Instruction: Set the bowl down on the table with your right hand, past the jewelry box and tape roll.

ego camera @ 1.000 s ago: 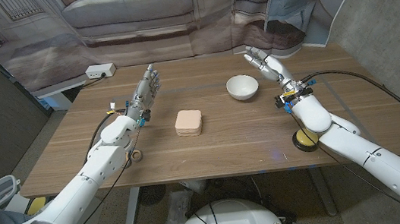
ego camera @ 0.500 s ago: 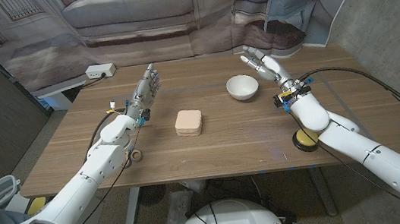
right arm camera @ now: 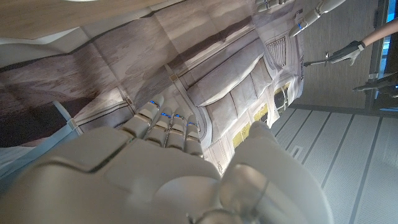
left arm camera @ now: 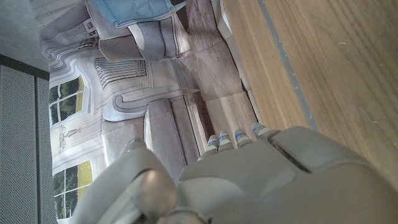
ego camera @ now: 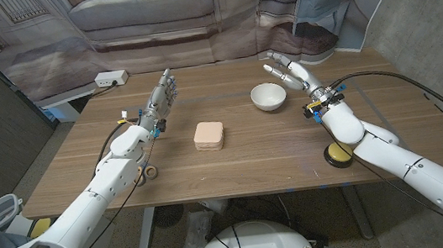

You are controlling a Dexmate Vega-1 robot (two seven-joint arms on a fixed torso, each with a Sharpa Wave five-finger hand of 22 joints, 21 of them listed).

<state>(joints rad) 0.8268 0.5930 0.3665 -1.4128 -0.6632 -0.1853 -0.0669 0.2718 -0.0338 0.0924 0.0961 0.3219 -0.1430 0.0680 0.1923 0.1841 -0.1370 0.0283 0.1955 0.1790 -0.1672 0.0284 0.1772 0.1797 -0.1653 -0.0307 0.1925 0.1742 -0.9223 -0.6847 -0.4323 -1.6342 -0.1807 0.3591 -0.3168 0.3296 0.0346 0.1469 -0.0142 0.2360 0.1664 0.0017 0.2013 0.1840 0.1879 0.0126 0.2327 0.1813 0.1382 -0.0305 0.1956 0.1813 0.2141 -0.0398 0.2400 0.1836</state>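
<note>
1. Bowl (ego camera: 269,96): white, upright on table (ego camera: 242,151), beyond and right of jewelry box (ego camera: 208,135).
2. Right hand (ego camera: 291,72): fingers spread, empty, just right of bowl.
3. Left hand (ego camera: 162,102): fingers extended, empty, left of box.

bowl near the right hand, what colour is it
White, inside and out. The bowl shows best in the head view, standing on the wooden table.

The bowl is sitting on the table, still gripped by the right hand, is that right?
Not quite. The bowl is on the table, but the right hand is open beside it, not gripping it. The head view shows this.
</note>
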